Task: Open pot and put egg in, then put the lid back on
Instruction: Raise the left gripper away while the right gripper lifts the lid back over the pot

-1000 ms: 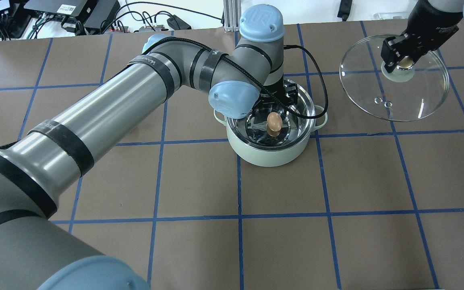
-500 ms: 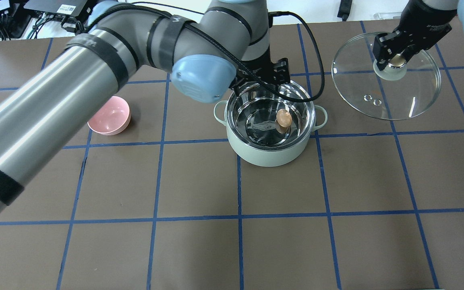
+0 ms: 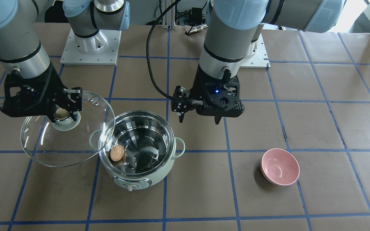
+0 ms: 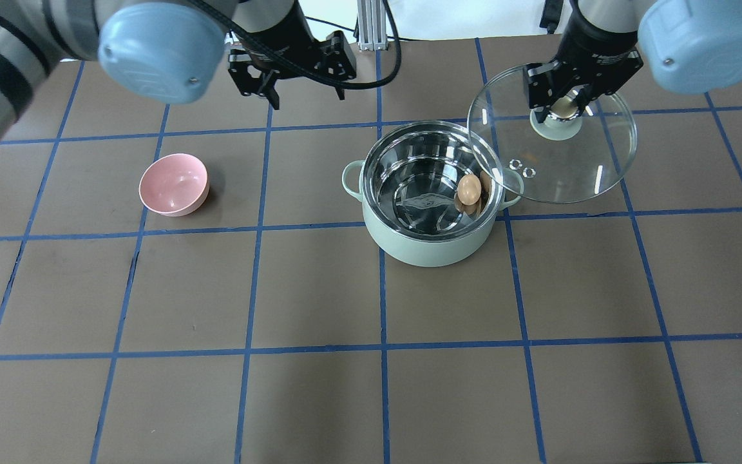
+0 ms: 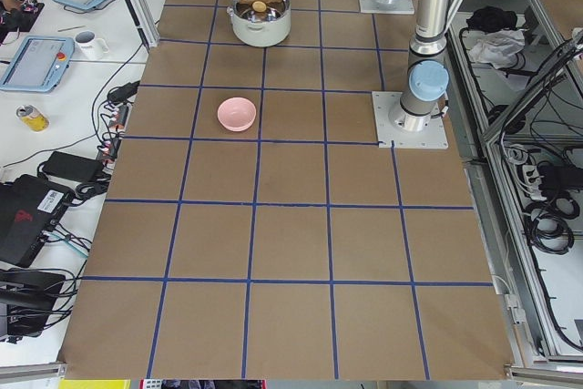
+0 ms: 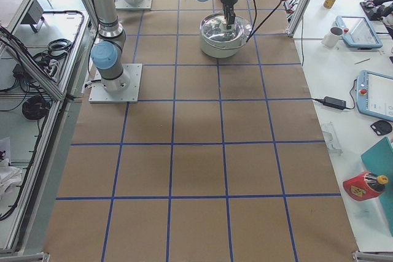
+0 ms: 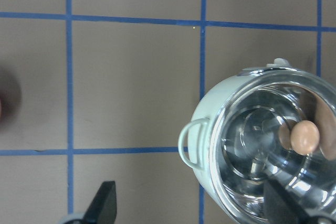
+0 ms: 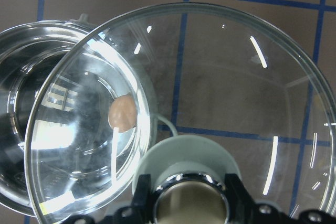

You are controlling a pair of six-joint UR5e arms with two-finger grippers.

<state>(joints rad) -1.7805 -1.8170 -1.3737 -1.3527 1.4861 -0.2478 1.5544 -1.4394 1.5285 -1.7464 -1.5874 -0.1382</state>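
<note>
The mint-green pot [image 4: 435, 248] stands open in the middle of the table, also in the front view [image 3: 159, 171]. The tan egg [image 4: 469, 189] lies inside it against the steel wall, seen too in the front view [image 3: 117, 153] and the left wrist view [image 7: 305, 136]. My right gripper [image 4: 562, 103] is shut on the brass knob of the glass lid [image 4: 596, 154] and holds it tilted in the air beside the pot, its edge overlapping the pot's rim. My left gripper [image 4: 306, 95] is open and empty, raised, away from the pot.
A pink bowl [image 4: 173, 184] sits on the table to the pot's left in the overhead view, on its right in the front view [image 3: 280, 166]. Blue tape lines grid the brown table. Cables and equipment lie beyond the table's edge.
My left gripper has lifted out of the pot and moved off to the overhead view's upper left. The egg has rolled to the pot's wall. My right gripper has carried the lid toward the pot.
</note>
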